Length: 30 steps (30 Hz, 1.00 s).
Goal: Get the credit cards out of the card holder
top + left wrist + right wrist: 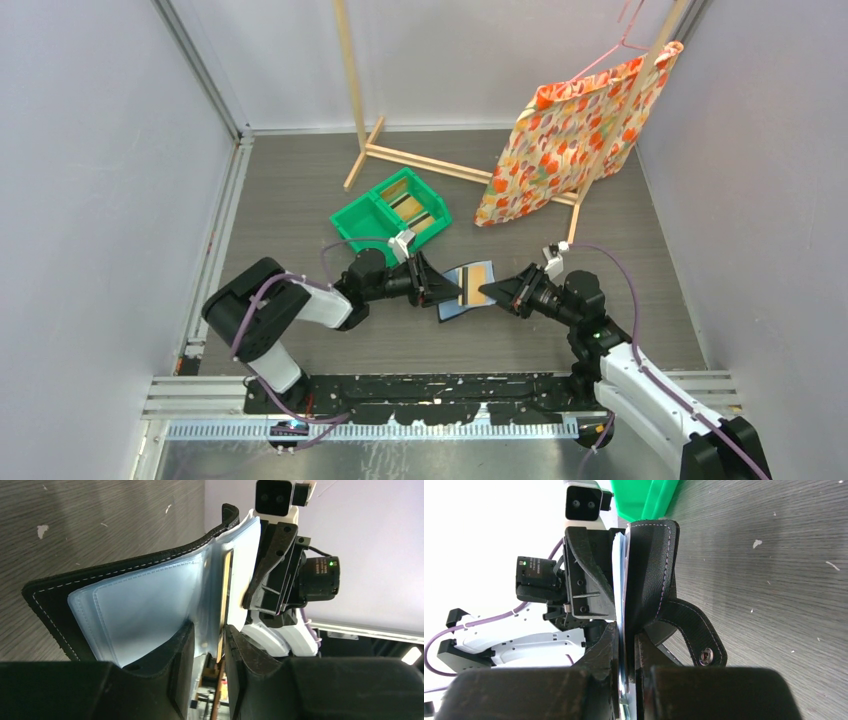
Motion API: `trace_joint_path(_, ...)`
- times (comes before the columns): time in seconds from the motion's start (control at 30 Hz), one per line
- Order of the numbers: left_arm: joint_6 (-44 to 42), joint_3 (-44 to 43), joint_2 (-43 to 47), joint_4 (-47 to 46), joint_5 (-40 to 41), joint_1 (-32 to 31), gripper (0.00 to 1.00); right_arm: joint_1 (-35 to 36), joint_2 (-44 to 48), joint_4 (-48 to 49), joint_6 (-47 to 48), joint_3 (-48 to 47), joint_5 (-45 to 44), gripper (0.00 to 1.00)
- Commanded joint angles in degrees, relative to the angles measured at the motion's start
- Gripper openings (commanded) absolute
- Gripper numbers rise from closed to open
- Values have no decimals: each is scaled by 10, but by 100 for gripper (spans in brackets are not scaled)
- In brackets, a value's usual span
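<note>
Left gripper point(209, 645) is closing on the pale-blue plastic pockets point(145, 605) of the flat navy-black bi-fold card holder point(125, 562), and the right gripper point(625, 640) clamps its opposite edge. It's held open between them near the green plastic bin point(350, 222), with a thin golden-tan credit card point(226, 595) tucked inside.

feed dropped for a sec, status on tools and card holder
Left tool still closing, right tool shut on card holder, open between them. Orange card showing in its sleeve, not yet out. Nothing in the way.
</note>
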State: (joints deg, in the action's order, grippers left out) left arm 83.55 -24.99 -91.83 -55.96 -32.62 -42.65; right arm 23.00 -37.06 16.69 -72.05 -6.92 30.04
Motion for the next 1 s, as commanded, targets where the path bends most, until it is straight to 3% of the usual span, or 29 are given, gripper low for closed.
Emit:
trace_joint_path(0.0,43,-4,-40,-135,-11,1,29,1,-2,68,-16,-5,23,1)
trace_joint_path(0.23,85,-12,-84,-224,-6,-1,23,0,-5,74,-21,2,20,1)
trace_joint_path(0.47,88,-19,-84,-230,-7,-4,17,0,-16,79,-20,3,20,1)
trace_joint_path(0.67,85,-14,-83,-230,-2,-4,1,1,-22,83,-19,3,20,1)
trace_joint_path(0.97,62,20,-37,-200,-1,20,1,0,-19,69,-16,13,10,1)
